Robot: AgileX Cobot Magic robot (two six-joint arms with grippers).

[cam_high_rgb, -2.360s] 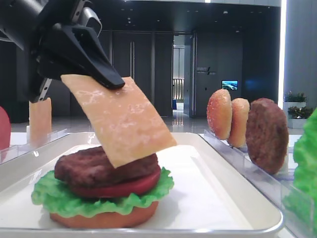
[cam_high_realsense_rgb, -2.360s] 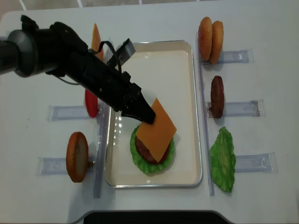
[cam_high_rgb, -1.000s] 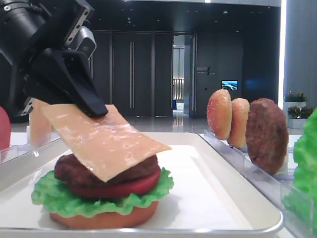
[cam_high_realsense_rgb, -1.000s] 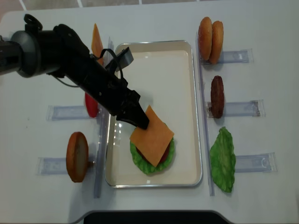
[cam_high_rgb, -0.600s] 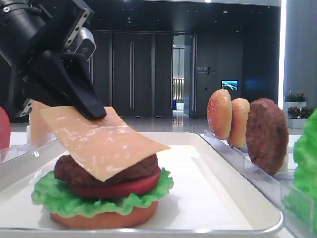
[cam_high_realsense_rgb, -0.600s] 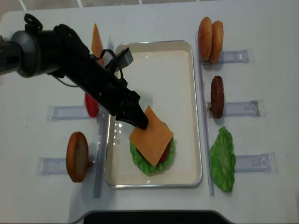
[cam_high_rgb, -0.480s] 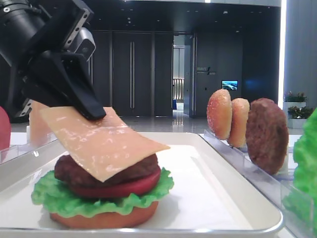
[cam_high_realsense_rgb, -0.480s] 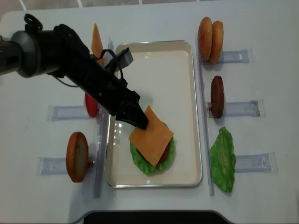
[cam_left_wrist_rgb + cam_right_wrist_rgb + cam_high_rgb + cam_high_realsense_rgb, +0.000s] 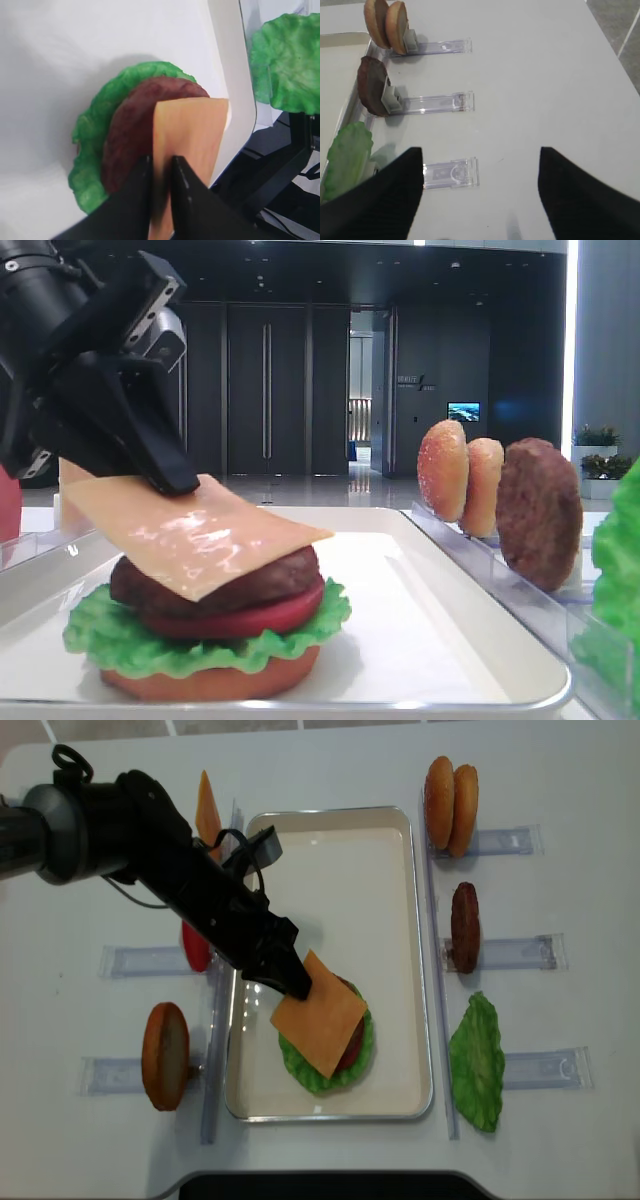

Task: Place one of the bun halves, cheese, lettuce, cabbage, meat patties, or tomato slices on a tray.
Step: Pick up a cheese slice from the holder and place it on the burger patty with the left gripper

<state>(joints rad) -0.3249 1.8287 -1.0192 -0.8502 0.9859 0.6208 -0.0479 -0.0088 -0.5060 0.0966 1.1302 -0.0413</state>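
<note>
While the left hand [image 9: 292, 982] gripped one corner of the cheese [image 9: 318, 1013], its two fingers closed on the slice as the left wrist view showed, the slice lay slanted across the meat patty [image 9: 215, 580] of the stack on the tray [image 9: 400, 960]. That stack stood near the front end of the tray, with lettuce [image 9: 205, 632], a tomato slice [image 9: 250, 620] and a bun half [image 9: 210, 680] below the patty. The cheese sat off centre: its held corner was raised clear of the stack on the left, and its far edge overhung the patty. In my judgement the chief risk was at release. A floppy slice let go while tilted and offset could slide off the patty onto the tray floor, or fold over the side. A second risk was the slice clinging to a finger and being dragged as the hand drew back, which could also shift the patty on the smooth tomato. The right hand [image 9: 480, 200] stood open over the bare worktop [image 9: 545, 75], well apart from the tray.
</note>
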